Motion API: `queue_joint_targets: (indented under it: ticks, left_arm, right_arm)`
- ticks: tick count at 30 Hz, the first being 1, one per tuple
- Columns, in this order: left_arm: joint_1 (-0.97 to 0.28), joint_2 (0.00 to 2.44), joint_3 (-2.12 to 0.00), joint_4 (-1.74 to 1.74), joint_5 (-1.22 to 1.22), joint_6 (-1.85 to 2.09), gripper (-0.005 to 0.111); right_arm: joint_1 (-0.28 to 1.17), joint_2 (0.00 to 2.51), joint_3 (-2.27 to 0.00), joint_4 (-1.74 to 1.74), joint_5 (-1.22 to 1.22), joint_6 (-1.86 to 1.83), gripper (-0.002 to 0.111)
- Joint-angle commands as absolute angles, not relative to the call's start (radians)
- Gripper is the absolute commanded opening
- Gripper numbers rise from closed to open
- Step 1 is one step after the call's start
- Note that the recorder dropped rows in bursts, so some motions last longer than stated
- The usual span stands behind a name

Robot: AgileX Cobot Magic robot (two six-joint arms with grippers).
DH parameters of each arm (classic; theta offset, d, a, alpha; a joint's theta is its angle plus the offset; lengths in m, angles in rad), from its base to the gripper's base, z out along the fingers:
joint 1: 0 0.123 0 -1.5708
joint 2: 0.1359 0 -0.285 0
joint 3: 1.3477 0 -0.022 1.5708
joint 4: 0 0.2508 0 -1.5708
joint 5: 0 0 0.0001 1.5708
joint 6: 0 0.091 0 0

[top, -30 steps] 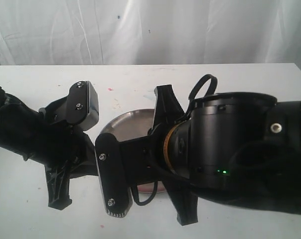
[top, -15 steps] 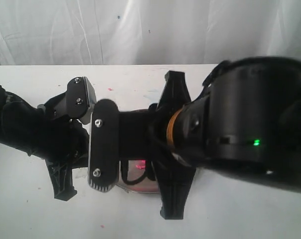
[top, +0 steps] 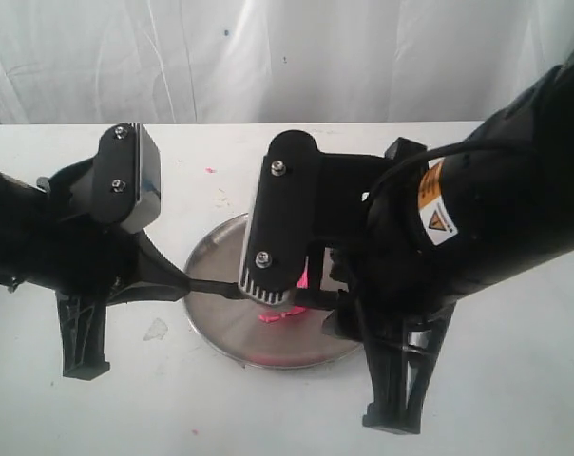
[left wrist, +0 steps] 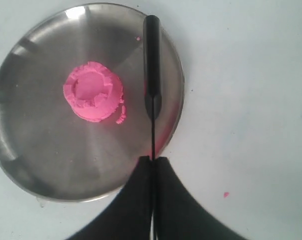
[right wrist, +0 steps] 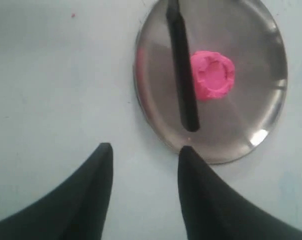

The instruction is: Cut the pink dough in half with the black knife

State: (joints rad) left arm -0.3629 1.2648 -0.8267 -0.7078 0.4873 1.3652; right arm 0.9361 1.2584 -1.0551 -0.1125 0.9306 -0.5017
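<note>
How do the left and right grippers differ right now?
The left gripper is shut; the right gripper is open, jaws well apart. The left gripper clamps the knife; the right gripper holds nothing. Both are black and face the plate with the dough.

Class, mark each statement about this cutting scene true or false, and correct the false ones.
1. The pink dough is in one piece. True.
2. The dough lies on a wooden board. False: it sits on the steel plate.
3. The left gripper is shut on the black knife. True.
4. The right gripper is open and empty. True.
5. The knife is sunk into the dough. False: it is beside the dough, not touching it.
</note>
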Motion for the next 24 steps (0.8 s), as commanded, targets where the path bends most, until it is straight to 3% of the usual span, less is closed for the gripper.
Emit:
queue_joint_targets:
  ticks: [1, 6, 12, 24]
  left_arm:
    - [-0.363, 1.21, -0.828, -0.723, 0.507, 1.367, 0.0]
    - [-0.363, 1.173, -0.828, -0.723, 0.532, 1.367, 0.0]
    - [-0.363, 1.126, -0.828, -0.723, 0.623, 1.367, 0.0]
    - [-0.363, 1.046, -0.828, -0.723, 0.681, 1.367, 0.0]
  right_arm:
    - [0.924, 1.249, -1.061, -0.022, 0.844, -0.565, 0.04]
    - [0.924, 1.278, -1.061, -0.022, 0.801, -0.565, 0.04]
    - [0.924, 1.342, -1.061, 0.01, 0.795, -0.583, 0.048]
    - [0.924, 1.368, -1.061, -0.026, 0.759, -0.598, 0.047]
